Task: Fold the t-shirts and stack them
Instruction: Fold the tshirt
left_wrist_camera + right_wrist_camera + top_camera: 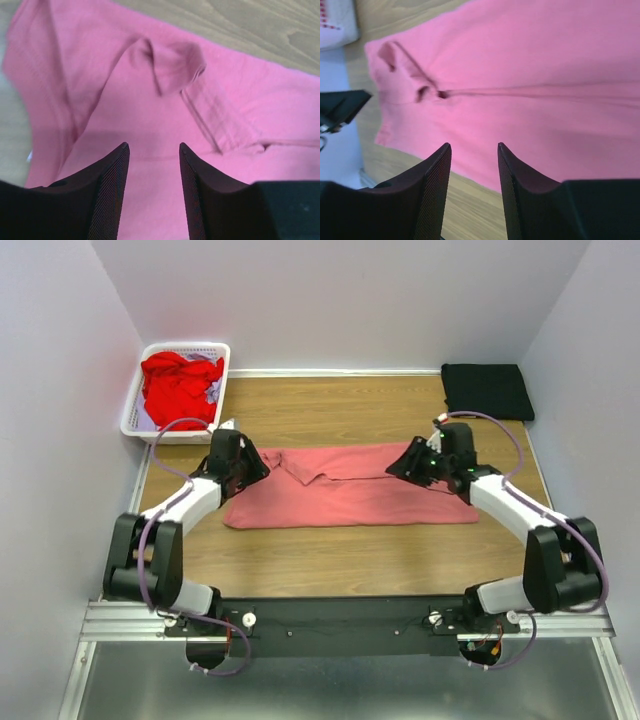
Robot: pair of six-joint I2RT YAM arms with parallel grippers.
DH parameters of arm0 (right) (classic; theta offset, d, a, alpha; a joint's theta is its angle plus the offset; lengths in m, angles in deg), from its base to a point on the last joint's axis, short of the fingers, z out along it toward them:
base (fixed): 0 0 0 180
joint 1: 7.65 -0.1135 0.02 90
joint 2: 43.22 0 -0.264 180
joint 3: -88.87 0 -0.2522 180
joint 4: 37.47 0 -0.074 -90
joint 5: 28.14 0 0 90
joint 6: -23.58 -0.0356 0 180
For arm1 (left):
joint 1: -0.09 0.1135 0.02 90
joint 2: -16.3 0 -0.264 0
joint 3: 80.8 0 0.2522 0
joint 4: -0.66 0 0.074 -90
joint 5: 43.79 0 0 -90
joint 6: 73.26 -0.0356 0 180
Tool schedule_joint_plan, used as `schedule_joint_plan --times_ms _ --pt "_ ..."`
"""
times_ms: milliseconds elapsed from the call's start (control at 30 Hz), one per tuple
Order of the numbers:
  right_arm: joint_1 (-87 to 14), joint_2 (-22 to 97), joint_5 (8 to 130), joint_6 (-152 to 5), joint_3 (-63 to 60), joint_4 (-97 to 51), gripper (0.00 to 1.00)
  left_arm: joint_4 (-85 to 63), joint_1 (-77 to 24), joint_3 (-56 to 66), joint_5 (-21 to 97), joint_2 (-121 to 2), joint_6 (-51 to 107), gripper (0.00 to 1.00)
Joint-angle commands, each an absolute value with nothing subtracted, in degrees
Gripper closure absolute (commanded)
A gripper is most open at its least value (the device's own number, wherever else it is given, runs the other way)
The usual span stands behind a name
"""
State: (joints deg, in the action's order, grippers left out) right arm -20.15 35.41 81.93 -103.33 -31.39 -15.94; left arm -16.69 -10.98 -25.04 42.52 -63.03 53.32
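A salmon-pink t-shirt (pixel 350 495) with a small collar (pixel 172 65) lies folded into a long band across the middle of the table. My left gripper (pixel 262 468) hovers over its left end, open, nothing between the fingers (pixel 152 147). My right gripper (pixel 395 470) hangs over the shirt's right part, also open and empty (pixel 474 146); pink cloth (pixel 530 75) fills that view. A bright red t-shirt (pixel 178 385) sits crumpled in the white basket (pixel 130 415) at the back left. At the back right lies a black t-shirt (pixel 486 390), folded.
The basket stands against the left wall, just behind the left arm. White walls close in the table on three sides. Bare wood (pixel 340 560) shows between the pink shirt and the arm bases.
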Motion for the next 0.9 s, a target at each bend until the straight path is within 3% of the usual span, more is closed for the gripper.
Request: schedule_joint_plan --times_ms 0,133,300,600,867 --pt "-26.79 41.23 85.15 -111.14 -31.93 -33.36 0.52 -10.55 -10.28 -20.03 37.51 -69.82 54.44 0.48" --pt "-31.55 47.47 85.76 -114.49 -31.05 -43.98 0.54 -9.50 -9.93 -16.08 37.95 -77.56 54.01 0.51" --pt "-35.68 54.76 85.59 -115.82 -27.98 -47.09 0.56 -10.72 -9.58 -12.82 38.82 -83.45 54.00 0.55" --pt "-38.59 62.60 85.85 -118.62 -24.46 -52.71 0.56 -10.81 -9.49 -11.32 38.04 -85.83 54.44 0.55" --pt "-41.93 69.80 84.62 -120.12 -19.89 -55.36 0.56 -10.81 -9.49 -11.49 35.84 -86.71 55.06 0.64"
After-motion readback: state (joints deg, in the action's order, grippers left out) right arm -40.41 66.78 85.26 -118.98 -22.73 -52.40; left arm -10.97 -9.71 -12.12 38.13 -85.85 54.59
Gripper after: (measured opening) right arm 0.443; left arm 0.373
